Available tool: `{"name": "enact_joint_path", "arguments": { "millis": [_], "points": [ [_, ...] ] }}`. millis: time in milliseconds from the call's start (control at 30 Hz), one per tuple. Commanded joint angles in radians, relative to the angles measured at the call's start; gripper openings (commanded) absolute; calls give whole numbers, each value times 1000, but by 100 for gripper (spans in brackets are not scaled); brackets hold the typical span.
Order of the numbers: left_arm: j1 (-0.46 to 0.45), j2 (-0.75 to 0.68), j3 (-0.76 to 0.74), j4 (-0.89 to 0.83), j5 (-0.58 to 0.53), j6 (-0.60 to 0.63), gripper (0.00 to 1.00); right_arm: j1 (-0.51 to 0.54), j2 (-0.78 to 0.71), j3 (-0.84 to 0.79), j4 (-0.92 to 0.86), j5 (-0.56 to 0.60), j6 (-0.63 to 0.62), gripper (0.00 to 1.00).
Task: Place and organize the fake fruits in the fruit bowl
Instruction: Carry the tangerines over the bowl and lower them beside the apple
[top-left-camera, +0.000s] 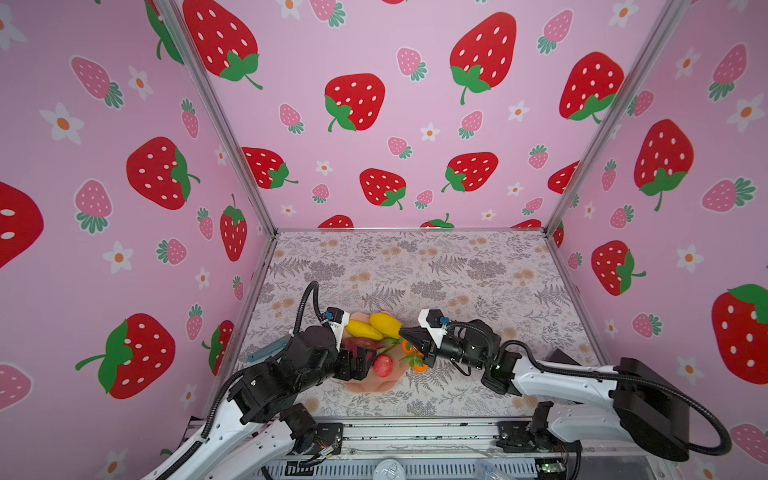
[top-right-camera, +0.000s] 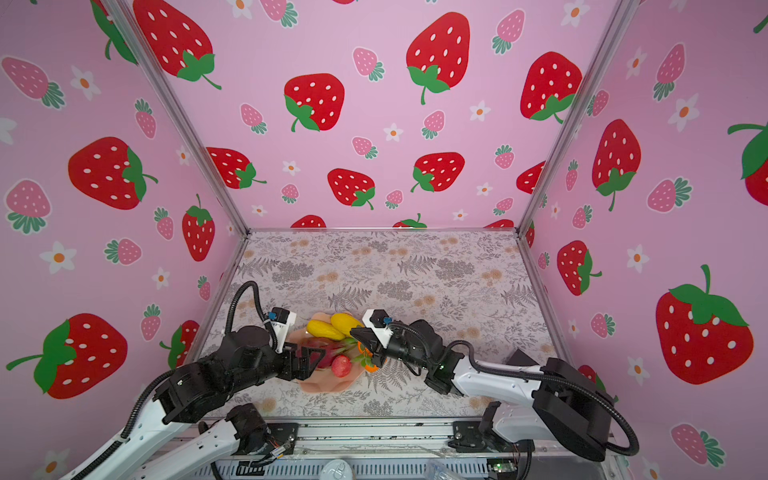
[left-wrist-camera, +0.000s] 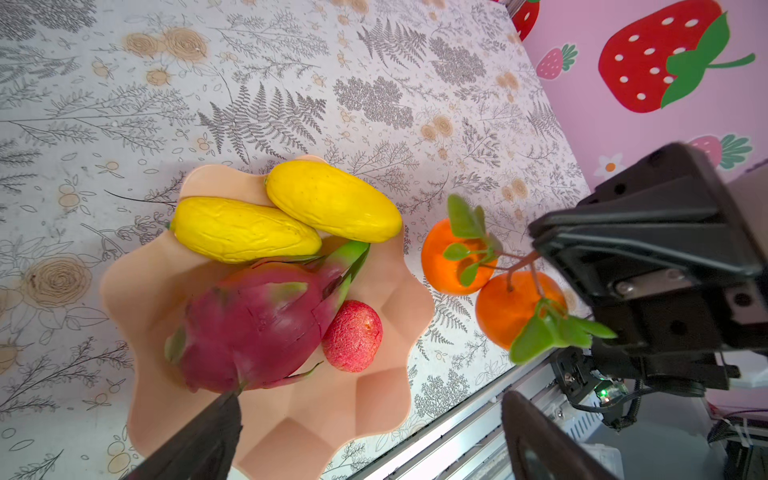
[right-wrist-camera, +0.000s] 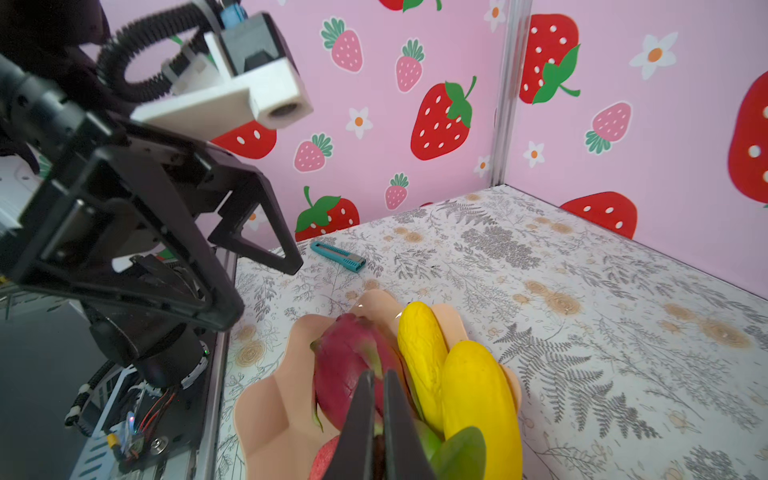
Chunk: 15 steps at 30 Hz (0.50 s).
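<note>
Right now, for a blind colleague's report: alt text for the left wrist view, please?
A peach bowl holds two yellow fruits, a dragon fruit and a small red fruit; beside it, the right gripper pinches the stem of two leafy oranges.

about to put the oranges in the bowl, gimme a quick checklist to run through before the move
1. Right gripper shut on the stem of the joined oranges: ok.
2. Oranges lifted off the table: ok.
3. Oranges inside the fruit bowl: not ok, they are outside it, beside the rim.
4. Free room in the bowl: ok, the part next to the red fruit is bare.
5. Left gripper clear of the bowl: not ok, it hangs open over it by the dragon fruit.
6. Yellow fruits, dragon fruit and red fruit in the bowl: ok.
</note>
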Motion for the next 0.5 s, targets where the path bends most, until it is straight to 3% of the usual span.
{"name": "enact_joint_path", "arguments": {
  "millis": [0,267,467],
  "points": [
    [-2,-19,27,-53,-43,-17,99,29,42,46,70,41,-18,3],
    [-1,-44,25,-61,-59,-1,99,75,124,122,-12,212,24,3],
    [-1,-79,9,-56,-51,6,99,94,174,174,-63,238,62,3]
  ]
}}
